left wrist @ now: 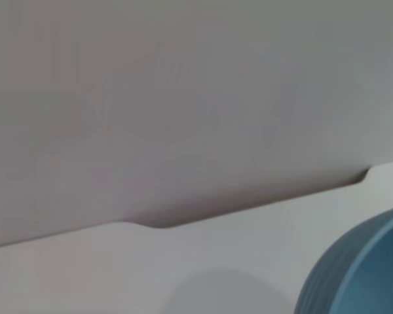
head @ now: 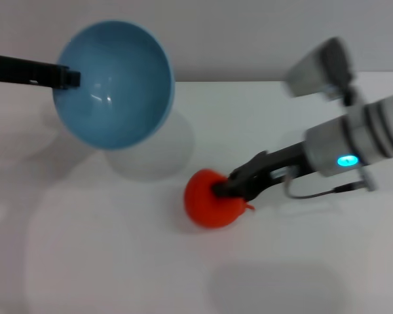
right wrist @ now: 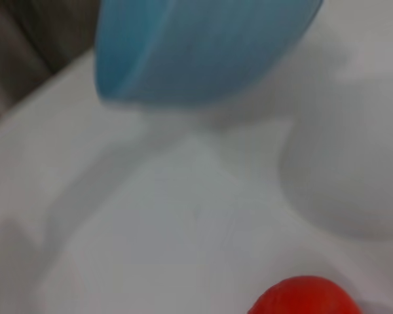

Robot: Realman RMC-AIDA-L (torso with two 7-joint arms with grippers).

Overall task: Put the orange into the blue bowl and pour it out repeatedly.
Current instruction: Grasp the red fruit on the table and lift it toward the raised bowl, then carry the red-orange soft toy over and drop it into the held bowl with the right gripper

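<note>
The blue bowl [head: 114, 85] hangs tilted above the back left of the white table, its empty glossy inside facing me. My left gripper [head: 69, 77] is shut on its rim at the left side. The bowl's outer wall also shows in the left wrist view [left wrist: 360, 268] and in the right wrist view [right wrist: 203, 46]. The orange [head: 206, 199] is low over the table's middle, to the right of and nearer than the bowl. My right gripper [head: 226, 190] is shut on its upper right side. The orange's top shows in the right wrist view [right wrist: 304, 297].
The white table [head: 118, 261] spreads around both things, with the bowl's soft shadow [head: 154, 154] under the bowl. A grey wall [left wrist: 183, 98] stands behind the table's far edge [left wrist: 150, 226].
</note>
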